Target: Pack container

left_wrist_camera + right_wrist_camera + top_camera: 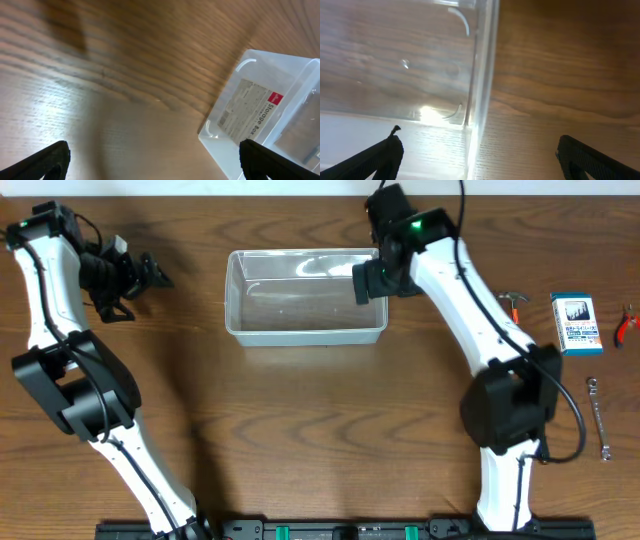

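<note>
I see container (300,335) at bench (300,430) centre-back. My right jaws wide, straddling its right wall. My left jaws wide too, over bare bench, left of container.

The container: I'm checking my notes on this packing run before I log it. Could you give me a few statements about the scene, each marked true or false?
1. The container has nothing in it. True.
2. The right gripper is shut on the wrench. False: its jaws stand open over the container's right-hand wall, and the wrench lies on the table to the right of that arm.
3. The left gripper is open, holds nothing and is apart from the container. True.
4. The red pliers lie inside the container. False: the red pliers lie on the table near the far right edge, beside the blue box.
</note>
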Controlling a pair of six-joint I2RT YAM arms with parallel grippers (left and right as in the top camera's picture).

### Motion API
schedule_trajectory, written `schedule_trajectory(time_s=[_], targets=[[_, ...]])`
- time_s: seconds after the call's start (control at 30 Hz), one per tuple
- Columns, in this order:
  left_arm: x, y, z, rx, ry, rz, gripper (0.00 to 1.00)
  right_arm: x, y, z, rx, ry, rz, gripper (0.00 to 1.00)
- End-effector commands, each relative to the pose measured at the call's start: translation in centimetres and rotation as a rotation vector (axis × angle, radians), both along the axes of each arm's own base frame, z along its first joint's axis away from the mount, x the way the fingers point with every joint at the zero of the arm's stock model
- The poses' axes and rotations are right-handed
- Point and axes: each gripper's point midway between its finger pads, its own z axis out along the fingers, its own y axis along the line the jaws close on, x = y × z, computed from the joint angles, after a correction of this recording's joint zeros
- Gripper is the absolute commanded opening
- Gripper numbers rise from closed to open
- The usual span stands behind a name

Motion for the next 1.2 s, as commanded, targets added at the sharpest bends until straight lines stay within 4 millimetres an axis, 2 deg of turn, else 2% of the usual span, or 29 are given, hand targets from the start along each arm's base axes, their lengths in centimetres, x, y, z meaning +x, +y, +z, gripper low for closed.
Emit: schedule_trajectory(time_s=[0.0, 0.07, 0.13, 0.17, 0.27, 0.33, 0.5, 0.67, 0.93, 1.03, 1.17], targets=[[-0.1, 0.9, 1.6, 0.016, -0.026, 0.032, 0.98, 0.0, 1.0, -0.3, 0.018, 0.009, 0.024, 0.99], [-0.2, 1.2, 1.6, 0.016, -0.026, 0.039, 0.98, 0.0, 0.9, -0.7, 0.016, 0.015, 0.023, 0.94], [-0.2, 1.4, 1.6, 0.016, -0.026, 0.042, 0.98, 0.0, 0.9, -1.1, 0.012, 0.023, 0.023, 0.81], [-0.2, 1.4, 1.6, 0.016, -0.026, 0.043, 0.98, 0.0, 0.9, -1.2, 0.011, 0.025, 0.022, 0.72], [-0.2, 1.4, 1.6, 0.016, -0.026, 0.043, 0.98, 0.2, 1.0, -1.4, 0.011, 0.026, 0.021, 0.54], [-0.2, 1.4, 1.6, 0.016, -0.025, 0.043, 0.98, 0.2, 1.0, -1.4, 0.013, 0.023, 0.018, 0.48], [-0.3, 1.3, 1.6, 0.014, -0.020, 0.043, 0.98, 0.3, 1.0, -1.5, 0.013, 0.022, 0.018, 0.54], [-0.6, 1.2, 1.6, 0.009, -0.008, 0.043, 0.98, 0.3, 1.0, -2.1, 0.010, 0.034, 0.013, 0.54], [-0.9, 1.1, 1.6, 0.003, 0.005, 0.043, 0.98, 0.1, 1.0, -4.4, 0.015, 0.084, -0.079, 0.54], [-0.9, 1.1, 1.6, 0.003, 0.005, 0.043, 0.98, 0.0, 1.0, -5.0, 0.012, 0.098, -0.082, 0.52], [-0.9, 1.1, 1.6, 0.003, 0.005, 0.043, 0.98, 0.1, 1.0, -5.0, 0.014, 0.096, -0.083, 0.39]])
